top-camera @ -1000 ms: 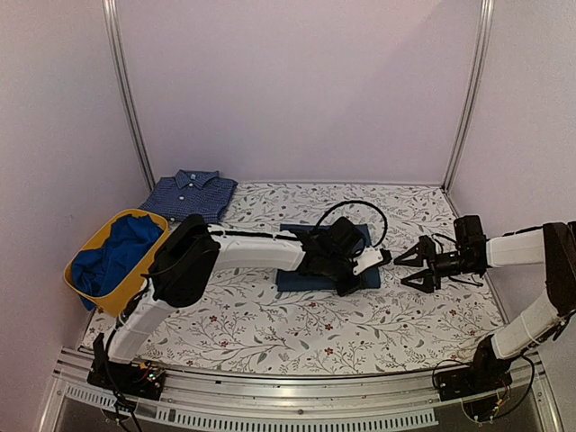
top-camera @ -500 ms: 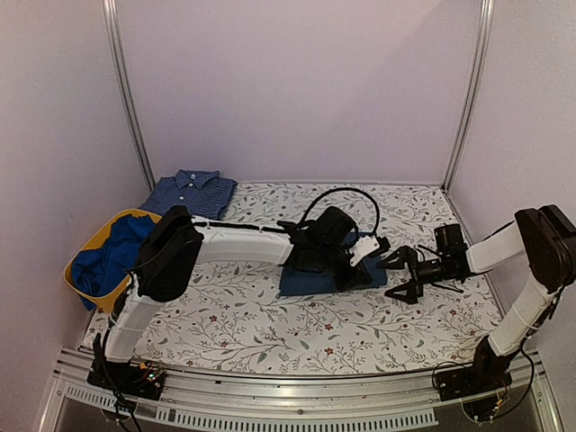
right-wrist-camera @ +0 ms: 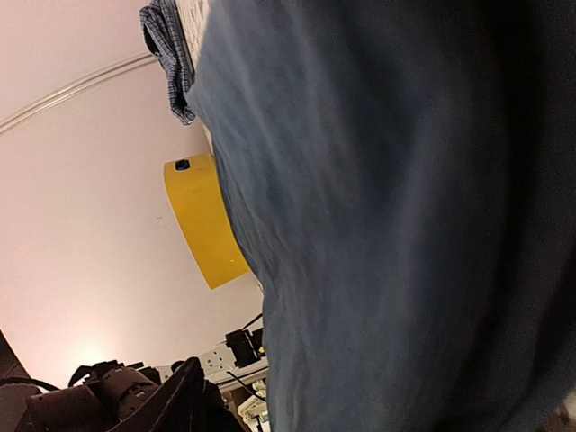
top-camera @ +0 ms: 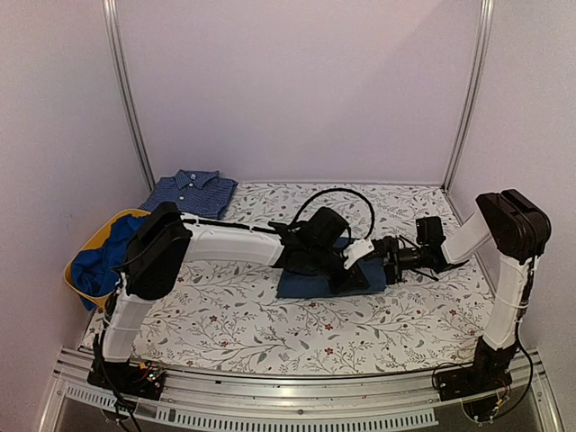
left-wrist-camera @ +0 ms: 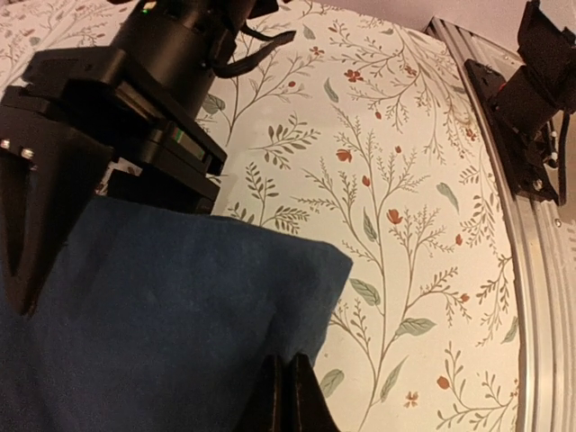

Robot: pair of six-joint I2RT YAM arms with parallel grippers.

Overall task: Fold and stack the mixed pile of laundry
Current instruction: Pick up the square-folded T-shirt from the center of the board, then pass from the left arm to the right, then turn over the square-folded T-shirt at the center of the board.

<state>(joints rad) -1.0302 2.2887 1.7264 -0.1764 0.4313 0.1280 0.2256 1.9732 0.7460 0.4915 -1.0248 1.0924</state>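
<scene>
L gripper (left-wrist-camera: 288, 378) is closed tight, pinching the edge of the navy piece (left-wrist-camera: 162, 315), which lies folded at desk (top-camera: 270, 333) centre. R gripper (top-camera: 389, 263) sits against its right edge; it's about two-thirds open. At the back-left corner lies the checked shirt (top-camera: 191, 193), w/ the royal-blue piece (top-camera: 94, 265) in the yellow tub (top-camera: 88, 241) at the left edge.

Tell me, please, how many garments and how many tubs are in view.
Garments: 3 (checked shirt, royal-blue piece, navy piece)
Tub: 1
Total: 4
</scene>
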